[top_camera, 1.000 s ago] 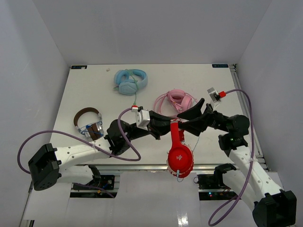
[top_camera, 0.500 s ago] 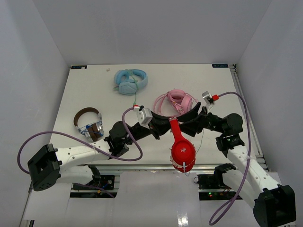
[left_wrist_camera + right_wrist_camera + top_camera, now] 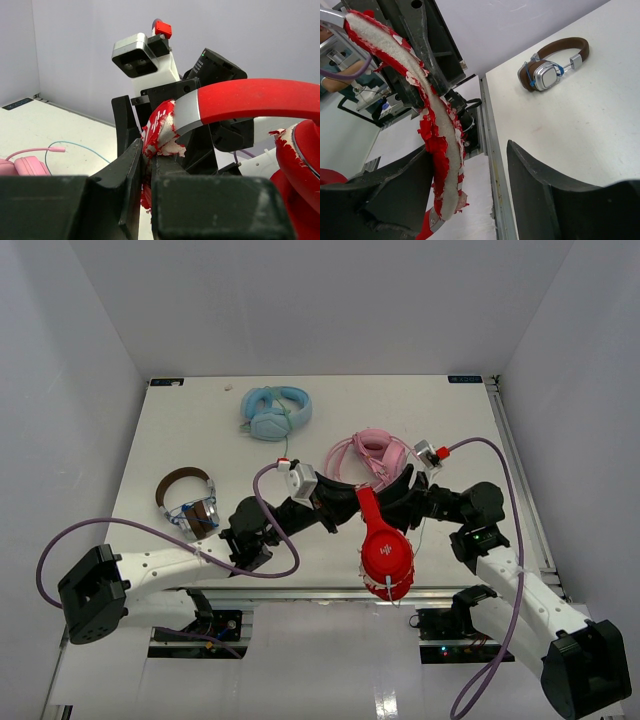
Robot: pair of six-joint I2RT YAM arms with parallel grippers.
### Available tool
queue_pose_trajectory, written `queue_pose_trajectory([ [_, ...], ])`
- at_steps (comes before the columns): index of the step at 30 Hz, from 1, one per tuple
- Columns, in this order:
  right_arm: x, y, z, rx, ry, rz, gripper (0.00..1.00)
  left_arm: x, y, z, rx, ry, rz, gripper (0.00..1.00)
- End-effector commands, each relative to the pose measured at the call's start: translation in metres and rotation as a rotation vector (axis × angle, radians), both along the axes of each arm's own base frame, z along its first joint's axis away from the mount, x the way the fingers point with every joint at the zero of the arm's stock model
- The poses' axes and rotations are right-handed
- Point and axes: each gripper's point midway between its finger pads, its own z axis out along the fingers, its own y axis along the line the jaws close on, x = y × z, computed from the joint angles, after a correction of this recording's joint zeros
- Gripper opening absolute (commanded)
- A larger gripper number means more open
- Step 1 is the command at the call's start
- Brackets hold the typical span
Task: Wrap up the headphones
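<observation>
The red headphones hang above the table's near edge, one earcup down and the headband up between both grippers. My left gripper is shut on the worn, flaking padding of the headband. The red band arches off to the right in the left wrist view. My right gripper is open, its jaws standing either side of the padded band without closing on it. The padding lies against the left finger, and the right finger stands apart.
Pink headphones lie just behind the grippers and also show in the left wrist view. Light-blue headphones lie at the back. Brown and silver headphones lie at the left, also seen in the right wrist view. The table's metal front rail runs below the earcup.
My right gripper has moved down, bringing its open jaws around the headband. The hanging earcup has stayed in about the same place. The left gripper keeps its hold.
</observation>
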Motion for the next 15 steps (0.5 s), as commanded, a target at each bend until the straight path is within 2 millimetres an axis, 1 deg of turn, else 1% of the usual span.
queue_pose_trajectory([
  [1, -0.007, 0.001, -0.001, 0.003, -0.048, 0.021, 0.63, -0.007, 0.020, 0.044, -0.128, -0.029, 0.018, 0.00],
  [5, -0.007, 0.000, -0.007, -0.020, -0.034, 0.012, 0.60, -0.005, 0.025, 0.046, -0.111, -0.044, 0.050, 0.00],
  [9, -0.007, 0.000, -0.006, -0.033, -0.030, 0.011, 0.55, -0.005, 0.029, 0.046, -0.093, -0.078, 0.067, 0.00],
  [11, -0.006, 0.000, -0.007, -0.041, -0.018, 0.005, 0.47, -0.005, 0.030, 0.046, -0.093, -0.079, 0.071, 0.00],
  [13, -0.005, 0.000, -0.007, -0.043, -0.014, 0.004, 0.36, -0.005, 0.030, 0.047, -0.097, -0.079, 0.069, 0.00],
  [15, -0.005, 0.001, -0.008, -0.041, -0.007, 0.009, 0.29, -0.006, 0.029, 0.046, -0.100, -0.074, 0.064, 0.00],
])
